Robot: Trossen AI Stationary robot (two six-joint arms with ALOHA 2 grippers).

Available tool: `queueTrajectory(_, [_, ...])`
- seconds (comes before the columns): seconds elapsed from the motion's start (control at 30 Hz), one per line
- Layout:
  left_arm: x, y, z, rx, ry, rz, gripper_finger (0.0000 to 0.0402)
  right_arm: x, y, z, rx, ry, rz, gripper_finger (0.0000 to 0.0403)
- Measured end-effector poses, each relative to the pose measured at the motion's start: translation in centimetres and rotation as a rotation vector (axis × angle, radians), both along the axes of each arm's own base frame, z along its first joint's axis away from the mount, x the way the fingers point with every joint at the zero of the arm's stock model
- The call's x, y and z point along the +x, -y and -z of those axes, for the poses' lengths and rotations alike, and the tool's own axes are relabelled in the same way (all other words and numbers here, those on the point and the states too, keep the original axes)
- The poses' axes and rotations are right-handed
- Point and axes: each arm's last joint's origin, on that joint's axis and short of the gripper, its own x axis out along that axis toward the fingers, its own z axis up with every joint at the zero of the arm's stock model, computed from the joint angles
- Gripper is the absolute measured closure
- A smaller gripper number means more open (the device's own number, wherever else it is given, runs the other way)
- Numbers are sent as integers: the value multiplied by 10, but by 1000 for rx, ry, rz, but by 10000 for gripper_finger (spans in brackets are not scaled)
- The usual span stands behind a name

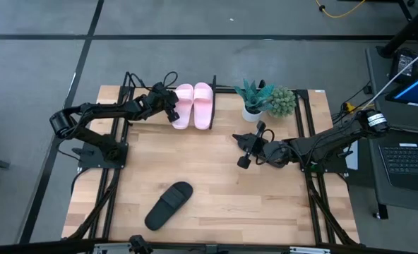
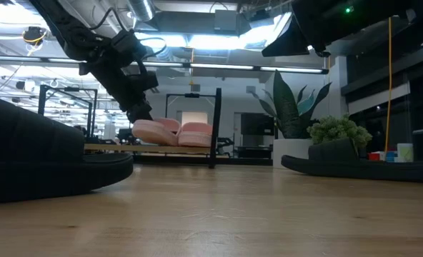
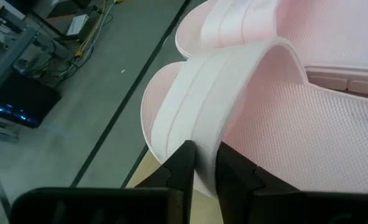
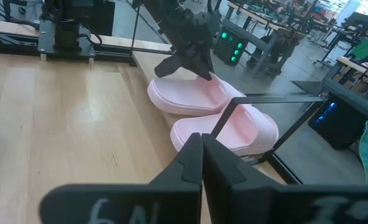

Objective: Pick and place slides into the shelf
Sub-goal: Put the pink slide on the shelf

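1. My left gripper (image 1: 172, 113) reaches to the far edge of the table (image 1: 223, 204), at the shelf (image 1: 214, 90). Its two dark fingers (image 3: 183, 163) sit close on either side of the wide strap of a pink slide (image 1: 183, 106). They touch the strap's edge, but I cannot tell whether they pinch it or have just let go.
2. That pink slide rests on the shelf's light wooden base, right under my left jaws.
3. A second pink slide (image 1: 203, 105) lies just beside the first, on the side away from my left arm. The two touch along their long edges, and a thin black upright rod of the shelf stands at its outer side.
4. A black slide (image 1: 169, 205) lies on the bare tabletop, well apart from both of my grippers, on the near side of the table.
5. My right gripper (image 1: 241, 150) hovers over the middle of the table, holding nothing. Its fingers (image 4: 187, 163) are pressed together. It points towards the pink pair, which lie ahead of its jaws.
6. Two potted plants (image 1: 264, 100) stand at the far edge, beyond my right gripper.
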Motion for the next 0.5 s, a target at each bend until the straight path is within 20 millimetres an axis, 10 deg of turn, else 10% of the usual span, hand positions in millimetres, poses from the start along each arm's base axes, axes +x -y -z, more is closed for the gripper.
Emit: queueTrajectory(0.5, [0, 0, 0, -2, 3, -4, 349, 0, 0, 0, 1, 0, 1, 396])
